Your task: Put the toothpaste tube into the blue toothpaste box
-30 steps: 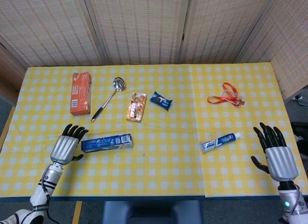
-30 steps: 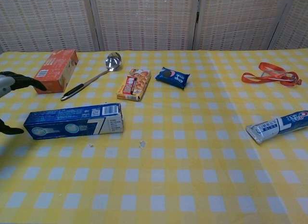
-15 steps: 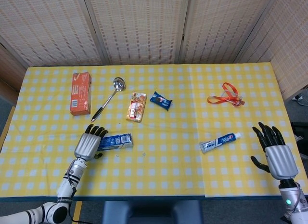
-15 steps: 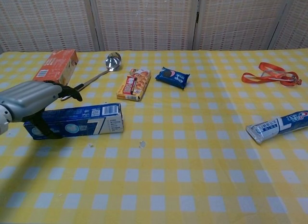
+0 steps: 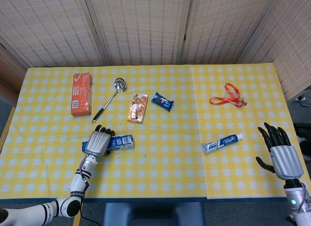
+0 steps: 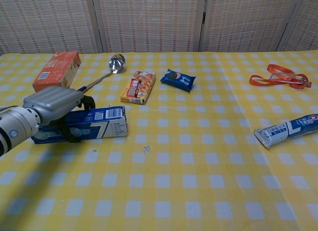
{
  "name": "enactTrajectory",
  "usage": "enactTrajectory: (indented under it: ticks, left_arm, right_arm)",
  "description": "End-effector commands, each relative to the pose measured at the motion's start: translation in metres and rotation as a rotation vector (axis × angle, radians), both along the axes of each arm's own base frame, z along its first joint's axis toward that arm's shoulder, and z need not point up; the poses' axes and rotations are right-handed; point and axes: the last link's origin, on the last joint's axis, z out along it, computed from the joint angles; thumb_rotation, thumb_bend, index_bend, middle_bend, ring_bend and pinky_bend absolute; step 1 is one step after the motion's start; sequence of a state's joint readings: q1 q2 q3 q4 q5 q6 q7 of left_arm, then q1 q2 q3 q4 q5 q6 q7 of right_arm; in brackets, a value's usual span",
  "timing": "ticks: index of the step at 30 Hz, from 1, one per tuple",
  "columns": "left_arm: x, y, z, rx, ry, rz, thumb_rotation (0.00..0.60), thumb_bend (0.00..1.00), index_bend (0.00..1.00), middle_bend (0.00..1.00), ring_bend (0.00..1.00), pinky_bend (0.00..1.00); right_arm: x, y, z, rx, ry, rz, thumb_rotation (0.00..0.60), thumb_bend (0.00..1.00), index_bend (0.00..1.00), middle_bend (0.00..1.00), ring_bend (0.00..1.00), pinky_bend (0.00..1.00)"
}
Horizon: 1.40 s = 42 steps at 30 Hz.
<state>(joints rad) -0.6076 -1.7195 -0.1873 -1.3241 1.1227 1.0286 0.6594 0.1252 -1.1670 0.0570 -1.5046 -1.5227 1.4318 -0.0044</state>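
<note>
A: Where is the white-and-blue plastic toothpaste tube (image 5: 222, 143) found?

B: It is found flat on the yellow-and-white checked tablecloth (image 5: 165, 172), toward the robot's right. Its long axis is tilted a little, with the white cap pointed right and slightly away and the crimped end pointed back toward the middle. It is touched by nothing.

A: And the long blue cardboard toothpaste box (image 5: 120, 142)?

B: It is laid lengthwise across the table, well apart from the tube, on the left side. The left hand (image 5: 99, 142) is draped over its left half, fingers curved over the far edge (whether a firm grip is made cannot be told, though the chest view suggests the thumb is tucked under the near face). The box is probably covered this way so it can be steadied or lifted with its open end turned toward the tube.

A: The right hand (image 5: 282, 155)?

B: It is held off to the side near the table's right edge, fingers spread, nothing grasped; the tube is probably meant for it.

A: What else is seen?

B: An orange carton (image 5: 81, 94), a steel ladle with a black handle (image 5: 109, 99), an orange snack pack (image 5: 138, 108), a blue cookie packet (image 5: 162, 101) and an orange lanyard (image 5: 227, 97) are scattered farther back.
</note>
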Motion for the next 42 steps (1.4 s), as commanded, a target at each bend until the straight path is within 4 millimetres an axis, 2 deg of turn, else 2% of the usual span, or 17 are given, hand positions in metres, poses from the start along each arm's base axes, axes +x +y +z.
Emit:
enactTrajectory:
  ticks: [1,7,10,13,16,19,21,23,25,29,36,42]
  left_arm:
    - [0.003,0.001,-0.003,0.004,0.0,-0.007,0.6,0.12,0.42,0.42,0.32,0.23]
    - [0.006,0.005,-0.003,0.054,-0.022,-0.033,0.6,0.12,0.6,0.6,0.47,0.45]
    - [0.007,0.002,-0.004,0.06,-0.03,-0.056,0.6,0.12,0.65,0.65,0.52,0.53]
    - [0.008,0.0,-0.004,0.059,-0.04,-0.076,0.6,0.12,0.67,0.67,0.54,0.57]
    - [0.01,-0.005,-0.001,0.062,-0.055,-0.084,0.6,0.12,0.67,0.67,0.54,0.58]
    - [0.013,-0.011,0.0,0.058,-0.062,-0.098,0.6,0.12,0.67,0.67,0.54,0.58]
    - [0.016,-0.015,0.0,0.059,-0.063,-0.106,0.6,0.12,0.67,0.67,0.54,0.56]
    - [0.018,-0.017,0.001,0.072,-0.059,-0.116,0.6,0.12,0.67,0.67,0.54,0.53]
    - [0.021,-0.019,0.002,0.078,-0.068,-0.119,0.6,0.12,0.67,0.67,0.54,0.51]
    - [0.021,-0.022,0.005,0.083,-0.072,-0.119,0.6,0.12,0.67,0.67,0.54,0.51]
    - [0.02,-0.018,0.008,0.109,-0.061,-0.105,0.6,0.12,0.66,0.67,0.54,0.52]
    - [0.02,-0.019,0.018,0.153,-0.092,-0.094,0.6,0.12,0.65,0.67,0.54,0.48]
  right_arm:
    - [0.0,0.0,0.0,0.001,0.001,-0.002,0.6,0.28,0.0,0.0,0.0,0.0]
    - [0.0,0.002,-0.001,0.006,0.001,-0.003,0.6,0.28,0.0,0.0,0.0,0.0]
    - [0.0,0.003,0.0,0.011,0.003,-0.007,0.6,0.28,0.0,0.0,0.0,0.0]
    - [0.001,0.004,0.001,0.019,-0.003,-0.008,0.6,0.28,0.0,0.0,0.0,0.0]
    - [0.003,0.001,0.0,0.039,0.006,0.021,0.6,0.28,0.0,0.0,0.0,0.0]
    - [0.003,-0.013,-0.003,0.088,0.055,0.065,0.6,0.28,0.0,0.0,0.01,0.0]
    - [0.005,-0.028,-0.004,0.11,0.098,0.101,0.6,0.28,0.0,0.01,0.07,0.04]
    - [0.007,-0.043,-0.007,0.137,0.136,0.121,0.6,0.28,0.0,0.04,0.13,0.12]
    - [0.008,-0.052,-0.012,0.188,0.162,0.12,0.6,0.28,0.02,0.07,0.15,0.15]
    - [0.014,-0.068,-0.026,0.28,0.245,0.134,0.6,0.28,0.09,0.1,0.17,0.16]
    - [0.028,-0.089,-0.057,0.332,0.34,0.176,0.6,0.28,0.12,0.12,0.2,0.17]
    - [0.035,-0.094,-0.078,0.321,0.395,0.216,0.6,0.28,0.18,0.15,0.23,0.17]
